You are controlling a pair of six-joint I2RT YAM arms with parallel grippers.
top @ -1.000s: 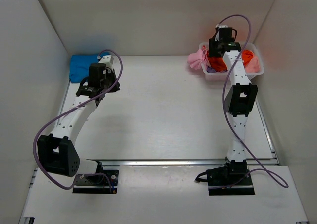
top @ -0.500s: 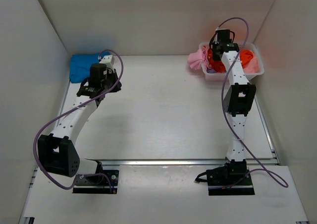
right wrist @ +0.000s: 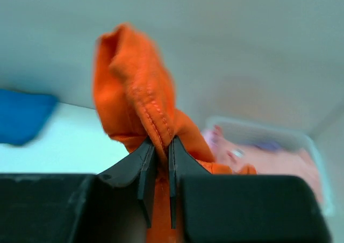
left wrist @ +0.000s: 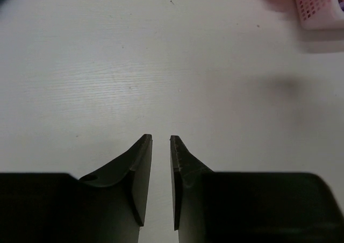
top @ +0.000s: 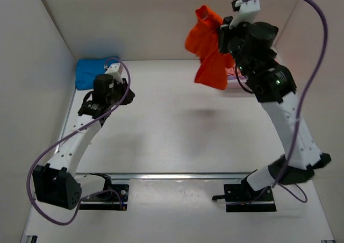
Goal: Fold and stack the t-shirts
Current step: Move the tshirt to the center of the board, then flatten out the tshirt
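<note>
An orange-red t-shirt hangs bunched in the air, high above the back right of the table. My right gripper is shut on a seamed fold of this orange-red t-shirt. A bright blue t-shirt lies folded at the back left corner and shows blurred in the right wrist view. Pale pink t-shirts stay in the white basket. My left gripper hovers over bare table beside the blue t-shirt, its jaws a narrow gap apart with nothing between them.
The white lattice basket stands at the back right, mostly hidden behind my right arm in the top view. White walls close the table on the left, back and right. A metal rail crosses the near edge.
My right arm has lifted the orange-red t-shirt out of the basket and swung it high up and left. The left arm drew back slightly and its jaws parted a little.
</note>
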